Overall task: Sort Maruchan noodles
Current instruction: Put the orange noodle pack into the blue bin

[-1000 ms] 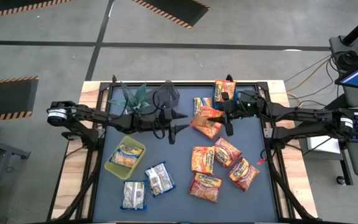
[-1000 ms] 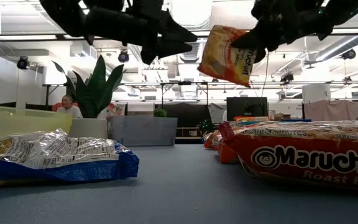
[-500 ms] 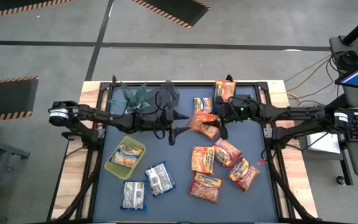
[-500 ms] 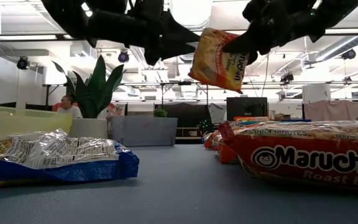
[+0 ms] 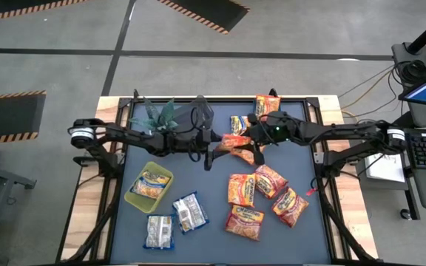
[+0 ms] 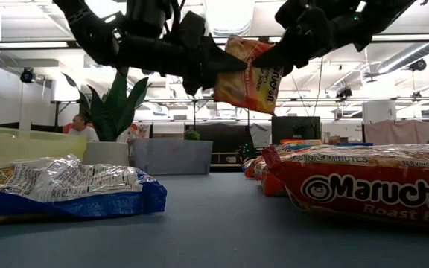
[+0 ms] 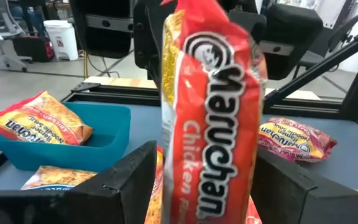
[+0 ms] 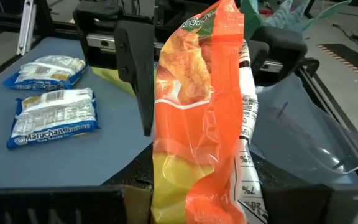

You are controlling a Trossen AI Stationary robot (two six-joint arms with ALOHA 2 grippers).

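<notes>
Noodles are changing hands in mid-air over the middle of the table (image 5: 213, 214): an orange-red Maruchan chicken packet (image 6: 246, 74) hangs well above the dark mat, pinched at one end by the right gripper (image 5: 251, 140), whose fingers are closed narrowly on it. The left gripper (image 5: 214, 151) faces it from the other side with its fingers spread wide, one on each side of the packet's free end; whether they touch the plastic I cannot tell. From the left wrist, the packet stands upright between the two dark fingers (image 7: 123, 183), its lettering running down its length. Below and to the right side lie more orange-red packets (image 5: 261, 198) in a loose cluster on the mat, and two more sit at the far edge, one of them in a teal bin (image 7: 67, 140). On the left side, a yellow-green bin (image 5: 149, 185) holds one yellow-and-blue packet, and two whitish-silver packets (image 5: 176, 220) lie just beside it on the mat. A potted plant (image 5: 161, 114) and a clear bin (image 5: 200, 112) stand at the far edge behind the left arm. A person (image 6: 80, 126) sits in the room beyond.
</notes>
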